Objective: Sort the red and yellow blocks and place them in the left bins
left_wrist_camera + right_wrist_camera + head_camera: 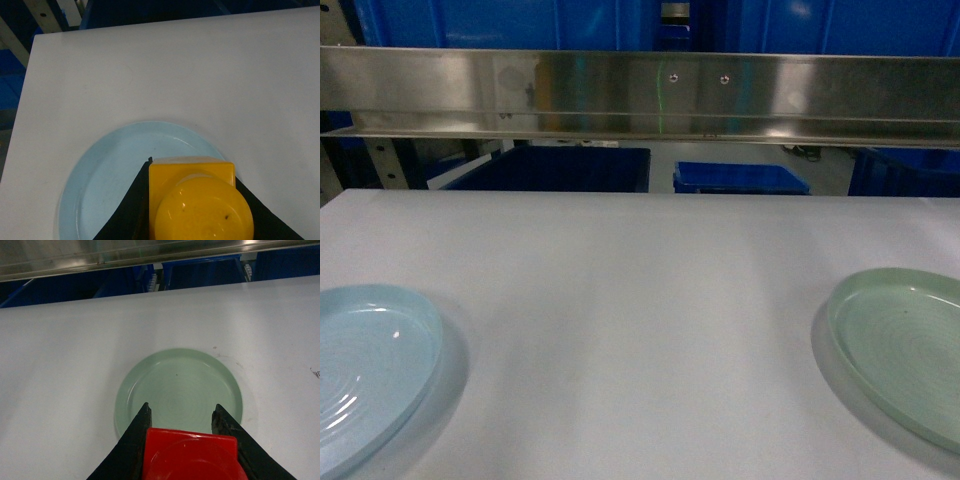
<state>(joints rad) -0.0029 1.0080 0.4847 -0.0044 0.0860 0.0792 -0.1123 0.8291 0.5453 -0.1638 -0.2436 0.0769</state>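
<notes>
In the left wrist view the yellow block (200, 200), chunky with a round stud, sits between the black fingers (127, 210) of my left gripper (192, 172), which is shut on it above a pale blue plate (110, 175). On the right wrist view my right gripper (182, 407) is shut on the red block (190, 455), which hangs over the near rim of a green plate (180, 385). A deep blue bin (560, 168) stands beyond the table's far edge, left of centre. Neither gripper shows in the head view.
The white table (640, 280) carries the blue plate (365, 365) at front left and the green plate (905, 345) at front right. A steel rail (640, 95) runs across above the far edge. A lower blue crate (740, 178) stands behind, right of centre.
</notes>
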